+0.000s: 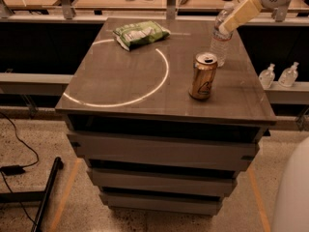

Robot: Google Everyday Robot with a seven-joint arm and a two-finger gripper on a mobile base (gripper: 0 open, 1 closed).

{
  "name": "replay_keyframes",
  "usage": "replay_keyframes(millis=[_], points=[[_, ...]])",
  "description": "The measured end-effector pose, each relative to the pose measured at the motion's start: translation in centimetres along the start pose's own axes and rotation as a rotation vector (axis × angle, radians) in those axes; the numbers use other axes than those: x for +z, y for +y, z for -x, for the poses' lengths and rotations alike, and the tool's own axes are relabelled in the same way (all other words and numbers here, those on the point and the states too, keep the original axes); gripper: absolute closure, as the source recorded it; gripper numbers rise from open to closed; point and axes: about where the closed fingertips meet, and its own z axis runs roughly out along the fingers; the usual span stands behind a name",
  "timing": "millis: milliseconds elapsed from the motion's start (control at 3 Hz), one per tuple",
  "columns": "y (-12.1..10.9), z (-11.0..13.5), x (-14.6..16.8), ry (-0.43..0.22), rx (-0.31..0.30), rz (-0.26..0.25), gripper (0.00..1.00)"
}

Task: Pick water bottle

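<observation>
One upright water bottle [219, 47] is standing at the counter's [120, 76] two o'clock corner, the gripper [229, 24] hanging at its one o'clock, jaws' opening impossible to tell.

cream gripper [230, 24] at clear water bottle [220, 41] top; gold can [203, 76]; green bag [141, 33]; white arc [164, 76], grey table [116, 69].

Cream gripper [231, 23] hangs at the top of the tall clear plastic water bottle [219, 46] on the grey table [120, 81]; gold metal can [203, 76] stands before it, green snack bag [141, 34] lies well leftward.
</observation>
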Motion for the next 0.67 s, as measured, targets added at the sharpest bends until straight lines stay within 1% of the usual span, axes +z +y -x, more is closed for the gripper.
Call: replay_keyframes(millis=[333,667], points=[[-1.7,-1.2,2.9,-0.034,0.07,-0.034,0.0],[-1.8,-2.0,4.5,-0.087,0.136,-0.016,0.0]])
